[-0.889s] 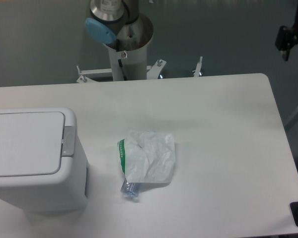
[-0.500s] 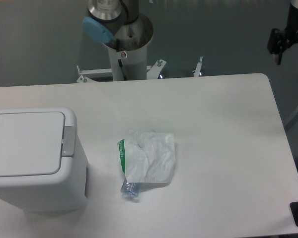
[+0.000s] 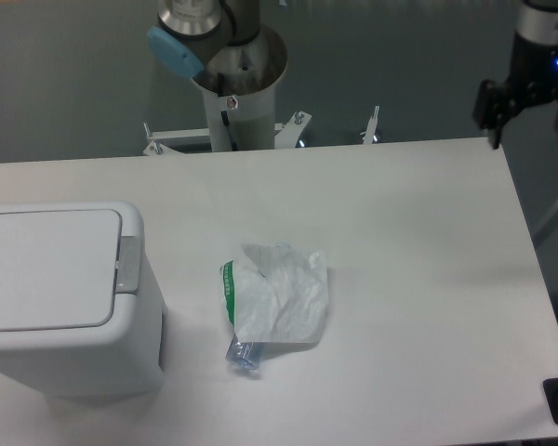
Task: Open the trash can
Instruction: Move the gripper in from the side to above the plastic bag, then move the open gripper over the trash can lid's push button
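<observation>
Your gripper (image 3: pixel 525 102) hangs high at the far right table (image 3: pixel 418 204) edge; whether its fingers are spread, you cannot tell; the trash can (image 3: pixel 60 297) sits well left of them, lid down, latch (image 3: pixel 127 264) facing them, probably for pressing.

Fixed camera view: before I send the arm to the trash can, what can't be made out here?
- Gripper: cut by the right edge, dark and small; whether the jaws are open or shut cannot be told.
- Trash can: its left side runs off the frame; the lid lies flat, grey latch visible.
- Wrapper: crumpled; it covers most of a small bluish item at its lower edge.
- Arm base: cropped at the top.
</observation>
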{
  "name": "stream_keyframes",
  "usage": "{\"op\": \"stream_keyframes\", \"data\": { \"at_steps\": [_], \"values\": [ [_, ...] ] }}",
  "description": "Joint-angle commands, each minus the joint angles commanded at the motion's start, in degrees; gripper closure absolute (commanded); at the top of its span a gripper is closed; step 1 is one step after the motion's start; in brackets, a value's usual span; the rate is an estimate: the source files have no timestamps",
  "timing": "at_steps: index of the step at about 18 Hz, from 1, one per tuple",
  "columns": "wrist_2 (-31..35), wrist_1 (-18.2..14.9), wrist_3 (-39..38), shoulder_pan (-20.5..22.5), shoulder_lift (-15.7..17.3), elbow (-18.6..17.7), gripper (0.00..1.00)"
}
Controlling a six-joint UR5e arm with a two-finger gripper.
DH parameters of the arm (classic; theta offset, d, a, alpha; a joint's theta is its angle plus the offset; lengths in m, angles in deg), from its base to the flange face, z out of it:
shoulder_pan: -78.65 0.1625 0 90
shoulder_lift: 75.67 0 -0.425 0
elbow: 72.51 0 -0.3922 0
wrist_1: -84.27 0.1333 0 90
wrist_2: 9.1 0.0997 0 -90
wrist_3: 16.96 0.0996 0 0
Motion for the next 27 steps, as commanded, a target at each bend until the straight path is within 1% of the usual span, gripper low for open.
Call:
{"op": "stream_keyframes", "data": {
  "at_steps": [6,8,12,14,15,16,19,23,25,27],
  "values": [
    [-0.09,0.0,-14.59,-9.84,-0.61,-0.01,0.0],
    [-0.35,-0.09,-21.71,-14.76,-0.35,0.08,0.0],
    [-4.74,0.09,-30.85,-19.08,-0.35,0.35,0.0],
    [-4.83,0.61,-32.37,-19.79,-1.31,2.71,0.0],
    [-5.01,0.7,-32.37,-20.49,-1.23,2.89,0.0],
    [-4.92,0.7,-32.37,-21.8,-0.97,2.98,0.0],
    [-5.18,0.7,-32.89,-22.69,0.0,2.81,0.0],
    [-5.18,0.97,-35.88,-25.24,-0.35,2.98,0.0],
    [-5.36,2.89,-36.33,-26.64,-0.53,3.16,0.0],
    [-5.8,3.25,-36.33,-28.4,-0.62,2.98,0.0]
  ]
}}
